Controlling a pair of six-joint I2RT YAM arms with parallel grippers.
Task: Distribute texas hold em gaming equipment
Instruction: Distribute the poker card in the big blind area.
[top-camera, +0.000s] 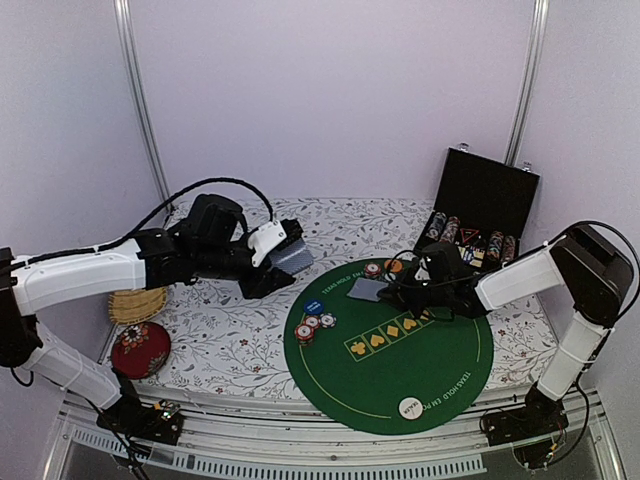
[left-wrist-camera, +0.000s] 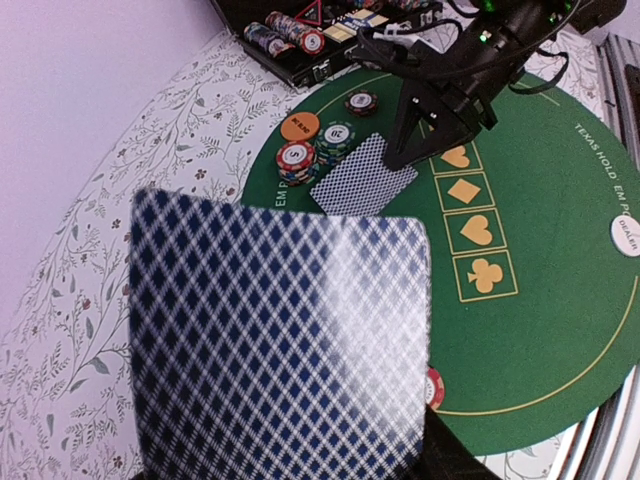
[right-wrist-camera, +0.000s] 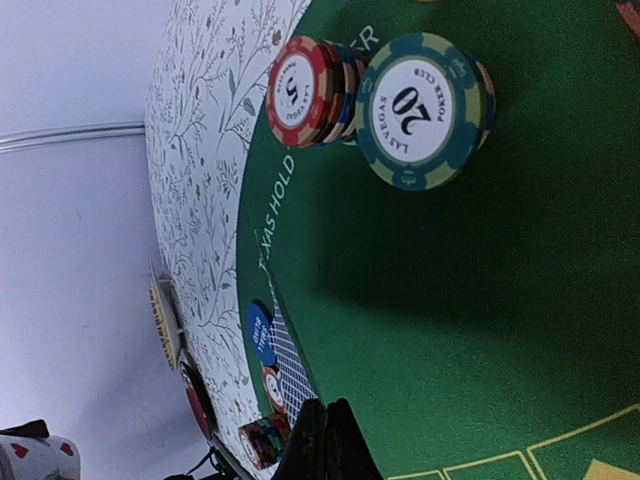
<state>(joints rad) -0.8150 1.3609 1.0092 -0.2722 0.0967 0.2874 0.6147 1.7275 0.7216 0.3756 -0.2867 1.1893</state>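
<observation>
Presently: left claw (top-camera: 272, 268) grasping blue diamond-backed playing card (left-wrist-camera: 280, 340); right claw (right-wrist-camera: 325, 440) clenched, low over round green felt mat (top-camera: 400, 370).

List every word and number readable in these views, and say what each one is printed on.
"20", "LAS VEGAS", "POKER CLUB": green chip.
"5": red-white chip.
"TEXAS HOLD EM": green mat, along its edge.
"DEALER": white button.
Orange button and blue button: lettering too blurred to read.
Chips in the black case: too small to read.
</observation>
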